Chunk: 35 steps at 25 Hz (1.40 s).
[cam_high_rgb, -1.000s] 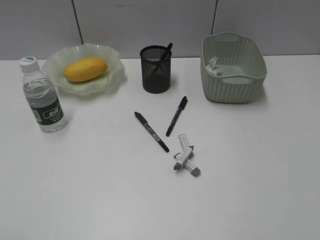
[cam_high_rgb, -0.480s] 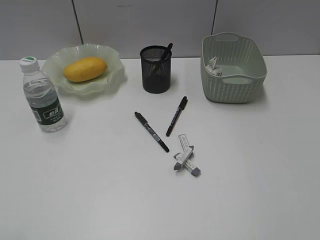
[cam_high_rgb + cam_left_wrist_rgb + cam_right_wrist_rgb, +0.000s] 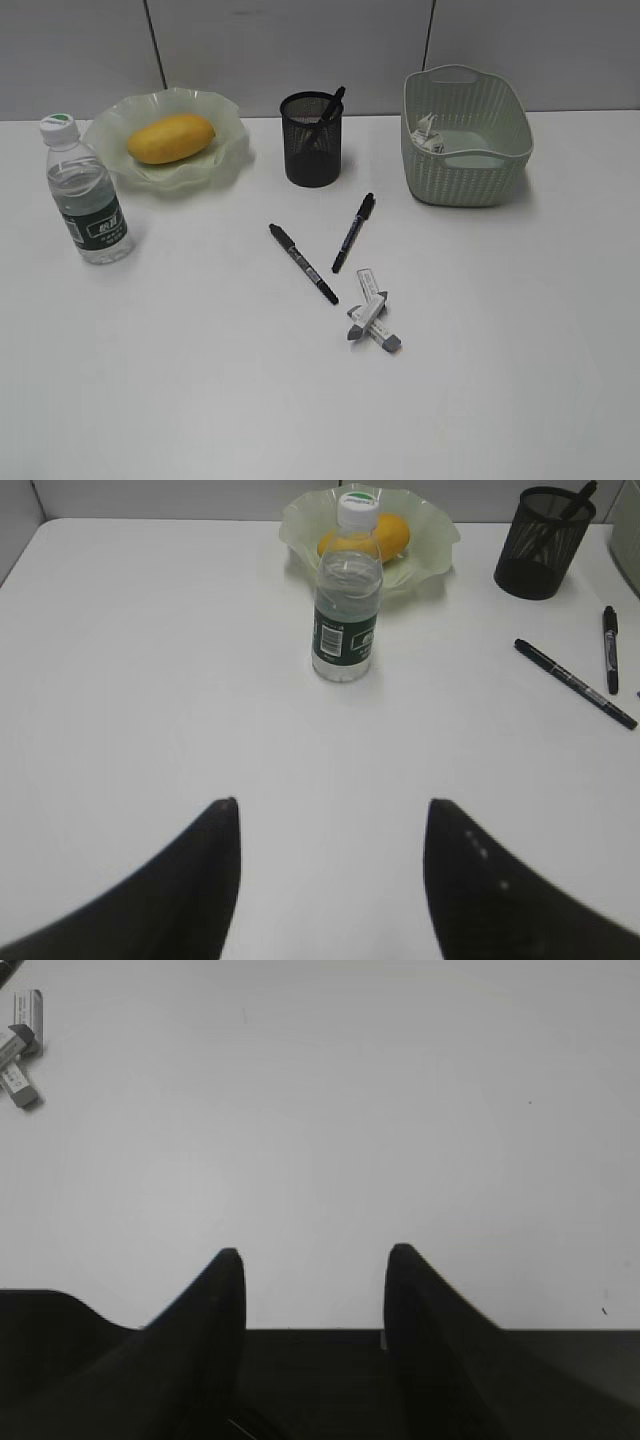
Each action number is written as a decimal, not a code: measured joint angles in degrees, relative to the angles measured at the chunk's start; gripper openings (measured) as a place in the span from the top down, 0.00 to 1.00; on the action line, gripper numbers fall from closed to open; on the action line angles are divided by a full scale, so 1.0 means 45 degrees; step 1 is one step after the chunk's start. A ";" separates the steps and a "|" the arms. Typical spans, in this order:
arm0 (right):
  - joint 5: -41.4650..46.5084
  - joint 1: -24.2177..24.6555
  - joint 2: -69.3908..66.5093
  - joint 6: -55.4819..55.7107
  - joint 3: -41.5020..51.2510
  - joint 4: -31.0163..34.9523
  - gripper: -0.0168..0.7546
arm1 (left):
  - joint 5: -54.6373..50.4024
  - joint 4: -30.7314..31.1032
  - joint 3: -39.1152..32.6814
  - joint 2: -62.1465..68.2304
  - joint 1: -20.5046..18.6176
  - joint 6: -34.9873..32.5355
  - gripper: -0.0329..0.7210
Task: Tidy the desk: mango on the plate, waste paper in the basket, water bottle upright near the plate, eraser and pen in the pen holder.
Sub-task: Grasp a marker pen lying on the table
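Note:
The mango lies on the pale green plate at the back left; both also show in the left wrist view, mango, plate. The water bottle stands upright beside the plate, also in the left wrist view. The waste paper lies inside the basket. The pen holder holds one pen. Two pens and three erasers lie on the desk. My left gripper is open and empty. My right gripper is open and empty near the desk's front edge.
The erasers also show at the top left of the right wrist view. The pens and pen holder show at the right of the left wrist view. A grey wall runs behind the desk.

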<state>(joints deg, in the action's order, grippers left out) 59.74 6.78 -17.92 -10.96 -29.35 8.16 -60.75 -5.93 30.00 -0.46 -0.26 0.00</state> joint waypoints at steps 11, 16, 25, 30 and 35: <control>0.0000 -0.0165 0.1620 0.0188 0.0000 -0.0028 0.49 | -0.0011 0.0000 0.0000 0.0000 0.0000 0.0000 0.38; 0.0000 -0.0180 0.2751 0.0230 0.0000 -0.0028 0.49 | -0.0011 0.0000 0.0000 0.0000 0.0000 0.0000 0.38; 0.0012 -0.0306 0.3728 0.0567 0.0051 0.0008 0.49 | -0.0011 0.0053 0.0000 0.0000 0.0000 0.0000 0.40; 0.0003 -0.0845 0.4070 0.0884 0.0128 0.0151 0.49 | -0.0011 0.0163 0.0000 0.0000 0.0000 0.0000 0.44; 0.0003 -0.1069 0.4092 0.0927 0.0143 0.0204 0.49 | -0.0011 0.0202 0.0000 0.0000 0.0000 0.0000 0.50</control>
<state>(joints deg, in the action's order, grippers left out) 59.75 1.97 0.50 -6.79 -28.71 9.07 -60.80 -5.02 30.00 -0.46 -0.26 0.00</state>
